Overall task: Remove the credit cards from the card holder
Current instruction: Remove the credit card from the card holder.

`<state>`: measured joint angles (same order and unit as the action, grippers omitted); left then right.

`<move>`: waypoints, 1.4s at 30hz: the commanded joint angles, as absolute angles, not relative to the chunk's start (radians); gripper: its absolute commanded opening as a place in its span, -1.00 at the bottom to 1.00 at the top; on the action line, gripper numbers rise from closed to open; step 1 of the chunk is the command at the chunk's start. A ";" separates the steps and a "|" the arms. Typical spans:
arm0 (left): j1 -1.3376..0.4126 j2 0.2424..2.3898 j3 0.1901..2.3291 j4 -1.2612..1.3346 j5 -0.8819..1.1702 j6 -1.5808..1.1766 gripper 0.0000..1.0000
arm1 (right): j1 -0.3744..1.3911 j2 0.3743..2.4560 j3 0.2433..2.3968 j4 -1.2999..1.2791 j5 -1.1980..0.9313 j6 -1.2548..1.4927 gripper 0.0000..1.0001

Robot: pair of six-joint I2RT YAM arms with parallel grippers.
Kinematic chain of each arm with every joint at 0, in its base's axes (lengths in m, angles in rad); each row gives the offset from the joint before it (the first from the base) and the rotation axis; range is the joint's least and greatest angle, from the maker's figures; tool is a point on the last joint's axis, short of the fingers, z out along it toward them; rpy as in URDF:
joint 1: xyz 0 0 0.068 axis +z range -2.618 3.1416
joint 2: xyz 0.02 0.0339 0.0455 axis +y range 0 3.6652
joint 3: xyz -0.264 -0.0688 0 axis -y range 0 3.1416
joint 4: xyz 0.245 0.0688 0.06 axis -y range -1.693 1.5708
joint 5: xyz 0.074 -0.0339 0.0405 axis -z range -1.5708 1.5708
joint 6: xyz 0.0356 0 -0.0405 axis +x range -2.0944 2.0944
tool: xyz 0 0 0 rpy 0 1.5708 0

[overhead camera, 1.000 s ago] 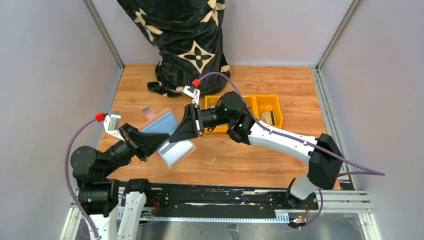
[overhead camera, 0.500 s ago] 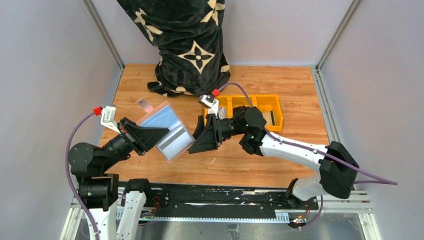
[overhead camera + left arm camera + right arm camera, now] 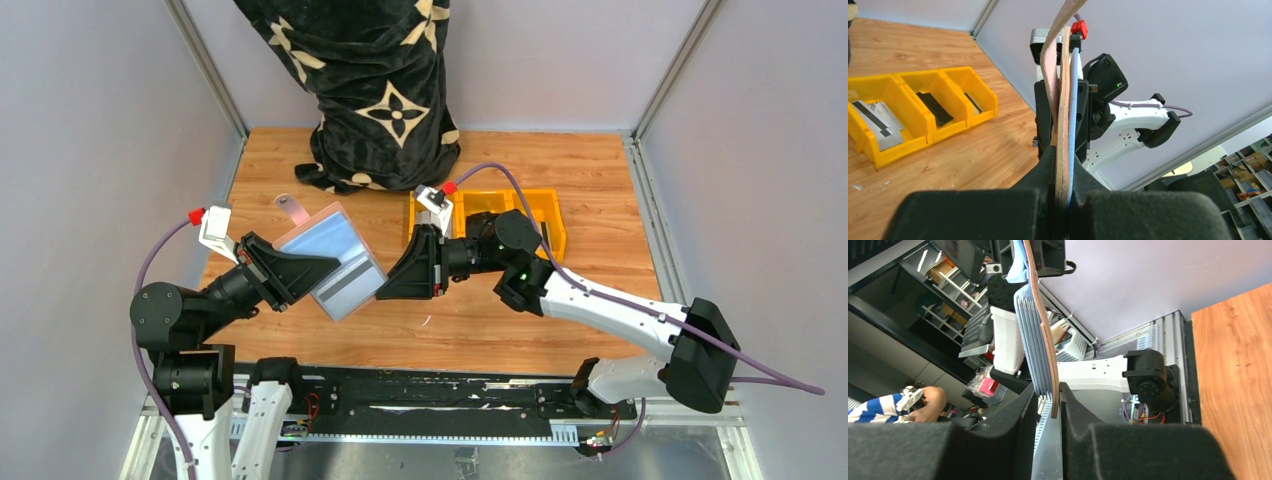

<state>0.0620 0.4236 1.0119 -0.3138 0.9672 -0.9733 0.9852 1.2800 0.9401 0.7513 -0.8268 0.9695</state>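
My left gripper (image 3: 322, 268) (image 3: 1062, 152) is shut on the card holder (image 3: 335, 255), holding it open and tilted above the table's left half. In the left wrist view the holder's brown edge (image 3: 1060, 100) runs upward with a pale blue inner sleeve (image 3: 1074, 95) against it. My right gripper (image 3: 385, 288) (image 3: 1048, 390) reaches from the right. Its jaws sit close on both sides of the holder's brown corner (image 3: 1042, 315) and several grey-blue leaves (image 3: 1029, 335). I cannot tell whether those leaves are cards or pockets.
A yellow three-compartment bin (image 3: 552, 222) (image 3: 955, 82) stands behind the right arm; it holds a grey card (image 3: 873, 117) and a black item (image 3: 935, 107). A black patterned cloth (image 3: 375, 80) hangs at the back. Grey walls enclose the table.
The right gripper drew back to the right off the holder, opened, and has narrowed again onto its corner. The left gripper shifted the holder slightly left and up.
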 commanded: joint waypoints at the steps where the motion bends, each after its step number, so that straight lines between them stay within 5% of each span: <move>1: 0.063 0.430 1.042 -0.285 1.007 -1.003 -1.00 | 0.979 1.282 0.989 0.703 -0.779 0.887 -0.62; 9: 0.063 0.429 1.050 -0.286 1.011 -1.008 -1.00 | 0.980 1.276 1.004 0.695 -0.711 0.869 -0.85; 25: 0.063 0.420 1.051 -0.289 1.028 -1.002 -1.00 | 0.982 1.317 1.040 0.751 -0.602 0.942 -0.27; 42: 0.063 0.438 1.070 -0.274 1.034 -1.006 -1.00 | 1.011 1.295 0.932 1.033 -0.625 0.930 0.09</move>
